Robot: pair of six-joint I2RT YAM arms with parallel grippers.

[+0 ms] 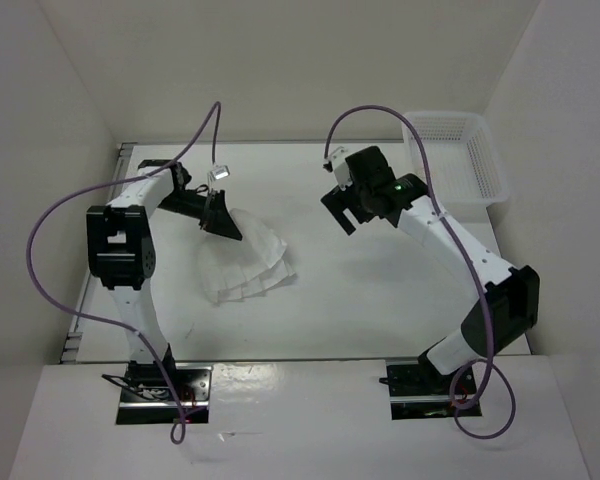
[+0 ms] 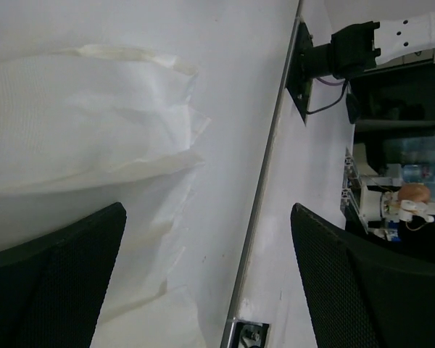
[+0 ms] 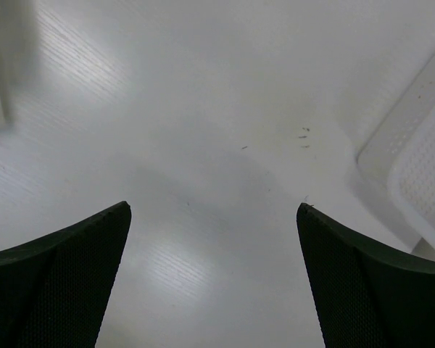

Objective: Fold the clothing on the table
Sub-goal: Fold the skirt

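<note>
Left end effector (image 1: 221,217): your fingers stand wide apart and empty, at the clothing's far-left edge.
Clothing (image 1: 246,262): thin, white, pleated, fan-shaped; layered on the matte tabletop (image 1: 370,300). It looks partly folded, and you likely have a fold left.
Right end effector (image 1: 348,208): apart, empty, well right of the clothing.
Mesh basket (image 1: 458,158): white plastic, farther right.

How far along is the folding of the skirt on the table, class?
Done: the skirt lies in overlapping layers, seemingly folded at least once. In hand: nothing; the left gripper hovers open at its far edge, the right gripper open over bare table. Left: the layered edges fan out unevenly, so probably another fold or tidying.
</note>
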